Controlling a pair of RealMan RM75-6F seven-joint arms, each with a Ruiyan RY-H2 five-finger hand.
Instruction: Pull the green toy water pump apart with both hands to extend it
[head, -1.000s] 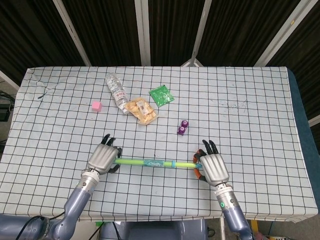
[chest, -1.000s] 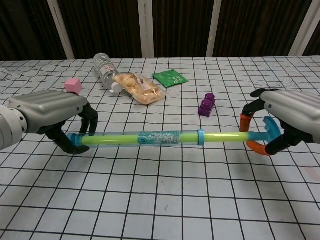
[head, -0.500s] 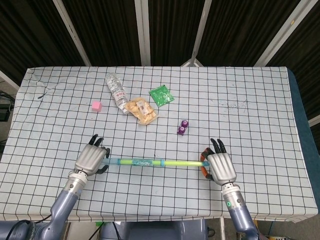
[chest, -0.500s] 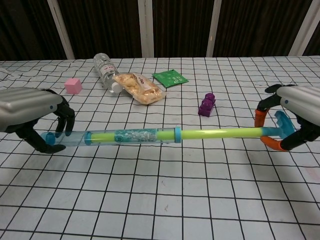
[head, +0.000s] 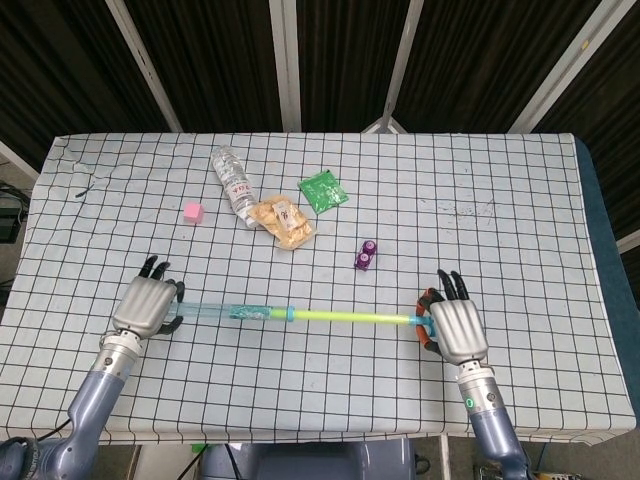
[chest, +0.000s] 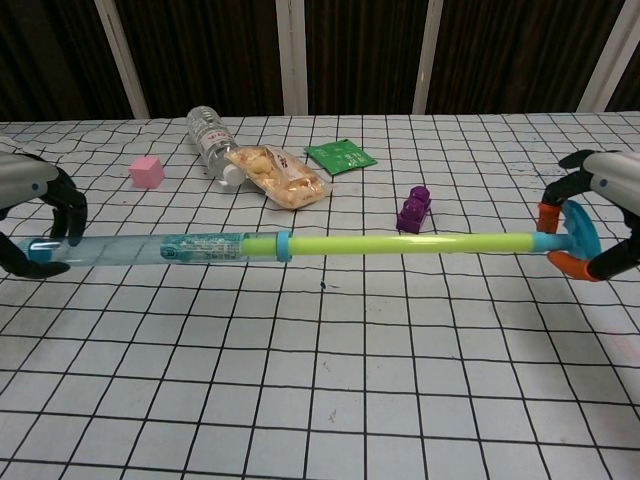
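Both hands hold the green toy water pump in the head view: your left hand wraps the clear barrel end, your right hand the handle, the long axis running straight between them, so pull outward. In the chest view both hands are cut off at the edges; finger contact is unclear.

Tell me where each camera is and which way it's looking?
Head view: high up, looking steeply down on the table; both forearms, left hand and right hand show.
Chest view: low, looking forward across the table; only the hands show at the edges.
Both share the green toy water pump, bottle, snack bag, purple toy and pink cube.
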